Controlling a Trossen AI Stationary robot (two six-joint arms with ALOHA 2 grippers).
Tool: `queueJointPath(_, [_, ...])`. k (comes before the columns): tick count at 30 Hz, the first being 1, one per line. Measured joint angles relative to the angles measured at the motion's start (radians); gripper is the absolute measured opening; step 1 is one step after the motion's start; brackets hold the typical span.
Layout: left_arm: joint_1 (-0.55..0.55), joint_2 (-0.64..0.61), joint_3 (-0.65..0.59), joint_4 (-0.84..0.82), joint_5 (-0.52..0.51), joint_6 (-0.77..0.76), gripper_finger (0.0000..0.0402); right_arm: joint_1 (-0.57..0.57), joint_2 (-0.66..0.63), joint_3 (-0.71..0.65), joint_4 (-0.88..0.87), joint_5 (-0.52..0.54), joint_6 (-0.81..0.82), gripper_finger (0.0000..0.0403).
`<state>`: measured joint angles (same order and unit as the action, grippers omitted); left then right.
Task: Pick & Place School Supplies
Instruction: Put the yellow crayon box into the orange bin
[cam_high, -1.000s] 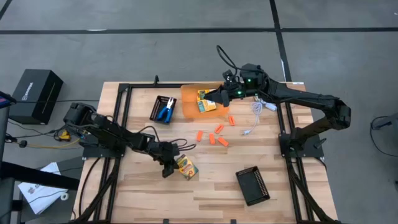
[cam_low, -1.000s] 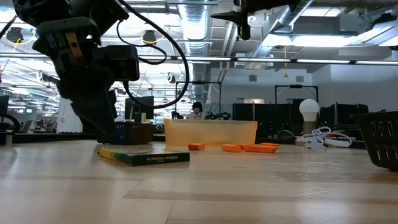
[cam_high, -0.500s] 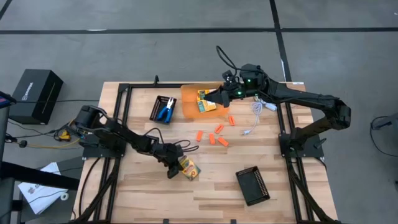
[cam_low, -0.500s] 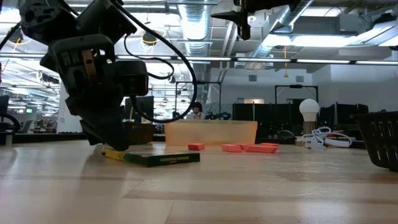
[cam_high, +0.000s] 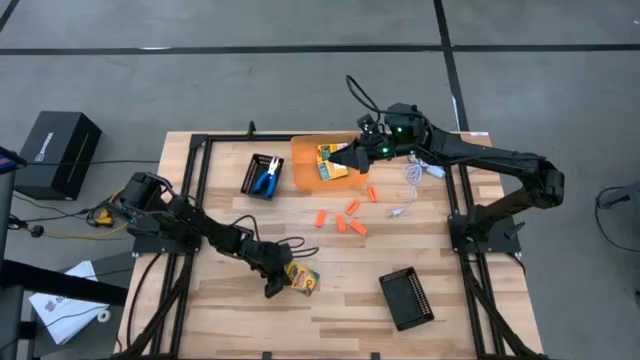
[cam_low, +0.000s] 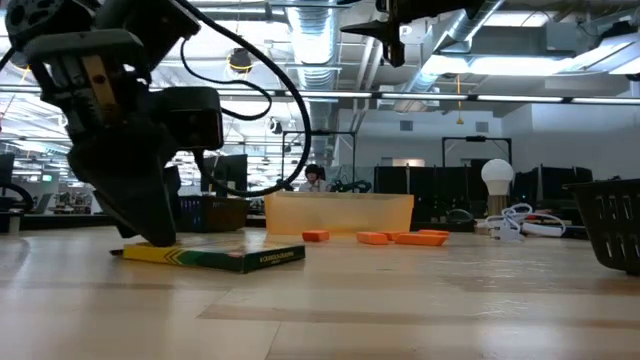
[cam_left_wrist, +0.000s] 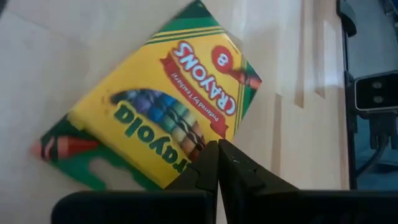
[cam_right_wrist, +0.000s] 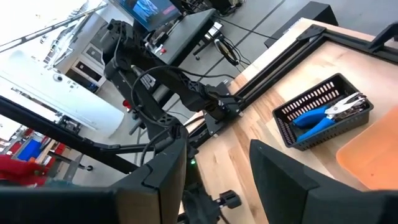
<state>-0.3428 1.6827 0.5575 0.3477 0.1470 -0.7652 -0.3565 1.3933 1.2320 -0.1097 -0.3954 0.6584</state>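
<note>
A yellow-and-green crayon box (cam_high: 302, 279) lies flat on the wooden table near its front middle. My left gripper (cam_high: 274, 287) is shut, with its tips at the box's left end. In the left wrist view the box (cam_left_wrist: 155, 118) fills much of the picture and the shut tips (cam_left_wrist: 217, 148) sit at one long edge. My right gripper (cam_high: 347, 157) hangs open and empty, high over the orange tray (cam_high: 305, 165), which holds a second crayon box (cam_high: 331, 163). Several orange sticks (cam_high: 345, 218) lie mid-table. Blue-handled pliers (cam_high: 266, 180) lie in a black tray. My left gripper touches the crayon box with its shut fingertips, on the printed top face beside one long edge (cam_left_wrist: 198, 144). The fingers slant down onto it from the table's left. The box lies flat on the table (cam_low: 215, 256).
A second black ridged tray (cam_high: 406, 298) lies near the front right. A white cable (cam_high: 408, 186) with a round bulb (cam_low: 497, 176) lies by the right frame rail. Black frame rails (cam_high: 190, 200) run along both table sides. Bare wood shows at the front left.
My left gripper has moved down and toward the table's near edge, staying shut. The crayon box has slid a little toward the near edge with it and turned slightly, still flat on the table.
</note>
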Motion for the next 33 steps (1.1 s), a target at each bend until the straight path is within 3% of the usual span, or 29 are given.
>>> queueJointPath(8, [-0.05,0.018,0.0,0.007,-0.093,-0.039,0.0,0.002,0.0,0.0,-0.001,0.0,-0.006,0.0168])
queueJointPath(12, [-0.083,0.103,0.003,0.119,-0.105,-0.096,0.0,0.002,0.001,0.0,-0.015,0.001,-0.015,0.0168])
queueJointPath(19, [-0.19,0.203,0.039,0.227,-0.302,-0.114,0.0,0.001,0.002,0.0,-0.06,0.002,-0.052,0.0168])
queueJointPath(27, [-0.193,0.148,0.034,0.216,-0.275,-0.229,0.0,-0.007,0.002,0.0,-0.034,0.039,-0.083,0.0168])
queueJointPath(33, [-0.058,0.013,0.031,0.105,-0.323,-0.101,0.0,-0.014,0.0,0.0,0.049,0.037,-0.06,0.0168])
